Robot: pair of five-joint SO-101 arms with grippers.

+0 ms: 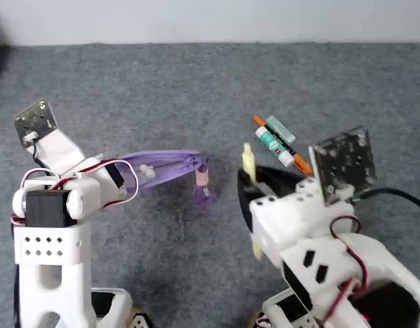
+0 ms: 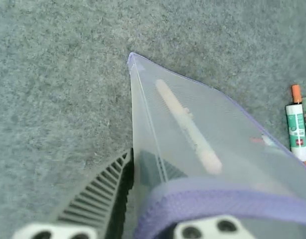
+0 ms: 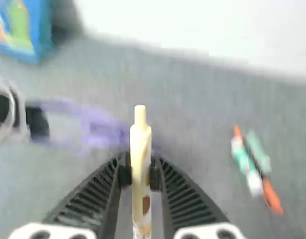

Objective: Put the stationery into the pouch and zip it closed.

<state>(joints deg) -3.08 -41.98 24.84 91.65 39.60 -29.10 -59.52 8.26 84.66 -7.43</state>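
Holding pouch (image 1: 165, 166) in left gripper (image 2: 140, 172), cream pen (image 3: 140, 134) in right gripper (image 3: 139, 167)

Clamping purple zip edge of mesh pouch, pale pen (image 2: 188, 127) lying inside. Pinching cream pen tight between black fingers (image 3: 100, 194), its end poking out beyond them, near pouch's zip end. Resting on grey table (image 1: 162, 89) near right gripper: orange pen (image 1: 304, 165) touching green-and-white glue stick

A grey, rough carpet-like cloth (image 1: 162, 89) covers the whole table top. Behind its far edge stands a plain whitish wall (image 1: 210, 20). Near this wall, on the cloth, is a blue cardboard box (image 3: 21, 27) with green print. The light is soft and even.
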